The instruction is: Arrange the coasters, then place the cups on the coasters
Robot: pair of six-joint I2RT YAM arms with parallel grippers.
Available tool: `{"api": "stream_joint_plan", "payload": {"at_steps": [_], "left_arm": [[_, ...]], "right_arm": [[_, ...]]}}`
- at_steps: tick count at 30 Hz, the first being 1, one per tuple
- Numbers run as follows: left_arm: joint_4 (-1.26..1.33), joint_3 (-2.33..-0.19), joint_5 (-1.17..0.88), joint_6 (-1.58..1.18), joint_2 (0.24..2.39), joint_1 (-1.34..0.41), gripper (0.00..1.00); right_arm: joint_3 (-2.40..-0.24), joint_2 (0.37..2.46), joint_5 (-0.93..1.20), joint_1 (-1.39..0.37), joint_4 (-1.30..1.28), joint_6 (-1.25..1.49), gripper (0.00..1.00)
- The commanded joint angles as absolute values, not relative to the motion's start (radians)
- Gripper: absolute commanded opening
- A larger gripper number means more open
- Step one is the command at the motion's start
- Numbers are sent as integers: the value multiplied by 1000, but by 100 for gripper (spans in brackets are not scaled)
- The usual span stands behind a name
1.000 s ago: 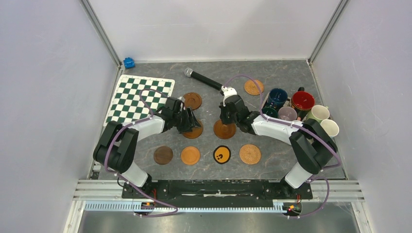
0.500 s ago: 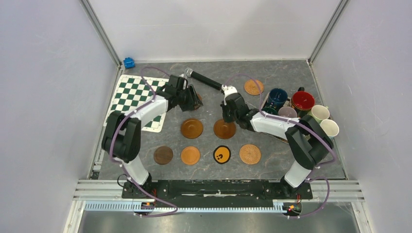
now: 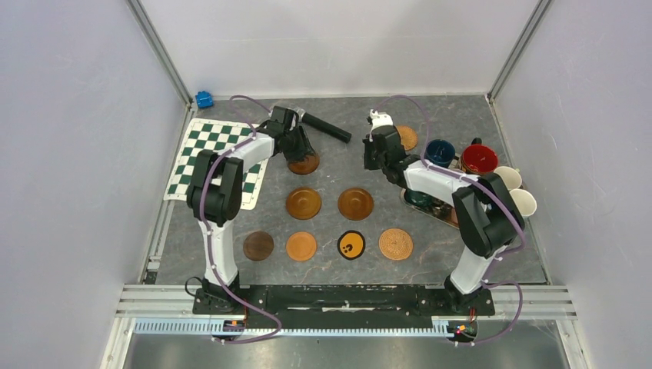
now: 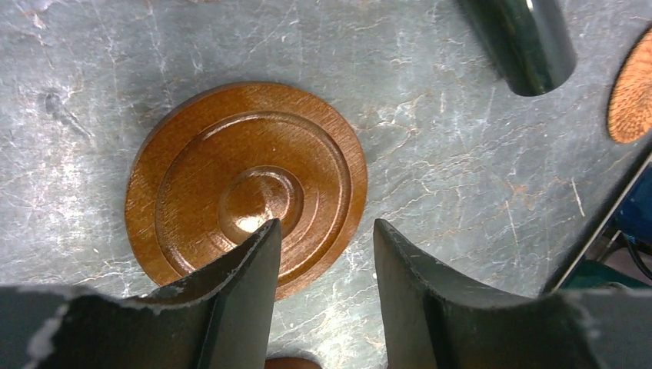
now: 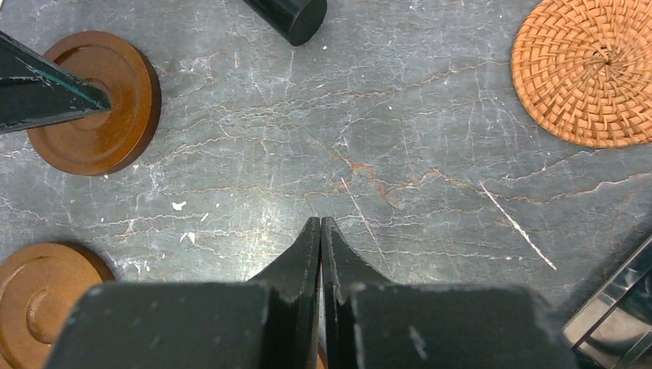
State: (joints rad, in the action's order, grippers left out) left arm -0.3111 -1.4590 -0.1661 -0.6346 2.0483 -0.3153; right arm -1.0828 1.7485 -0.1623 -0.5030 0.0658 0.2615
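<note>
My left gripper (image 3: 298,150) (image 4: 327,231) is open at the back of the table. It straddles the rim of a brown grooved wood coaster (image 3: 306,164) (image 4: 246,184) that lies flat: one finger over the disc, the other over bare table. My right gripper (image 3: 369,163) (image 5: 321,223) hangs shut and empty left of a woven coaster (image 3: 405,137) (image 5: 596,69). Two grooved wood coasters (image 3: 304,203) (image 3: 355,204) sit mid-table. Nearer me is a row: dark brown (image 3: 258,245), orange (image 3: 301,246), black with yellow mark (image 3: 351,245), woven (image 3: 396,244). The cups (image 3: 479,159) cluster at the right.
A black microphone (image 3: 327,128) (image 4: 523,38) lies just behind the left gripper. The green-and-white chequered mat (image 3: 219,154) is at the left and a small blue object (image 3: 204,99) in the back corner. A metal tray (image 3: 434,211) sits under some cups.
My left gripper left the mid-table grooved coaster and moved back to the coaster by the microphone, jaws somewhat narrower. My right gripper left the other mid-table coaster and moved back toward the woven coaster.
</note>
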Motion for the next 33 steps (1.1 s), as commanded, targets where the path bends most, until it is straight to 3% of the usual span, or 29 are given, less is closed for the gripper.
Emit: {"api": "stream_joint_plan", "payload": {"at_steps": [1,15,27,33], "left_arm": [[-326,-1479,-163,-591,2069,-317,55],[-294,-1287,-181,-624,1977,-319,56],[-258,-1373,-347,-604,1931,-318,60],[-400,-1437,-404,-512,1765,-318,62]], "right_arm": [[-1095,1764,-159,-490,111,262,0],[-1147,1802,-178,-444,121,277,0],[-1228,1881,-209,-389,121,261,0],[-1332,1967,-283,-351,116,295,0]]}}
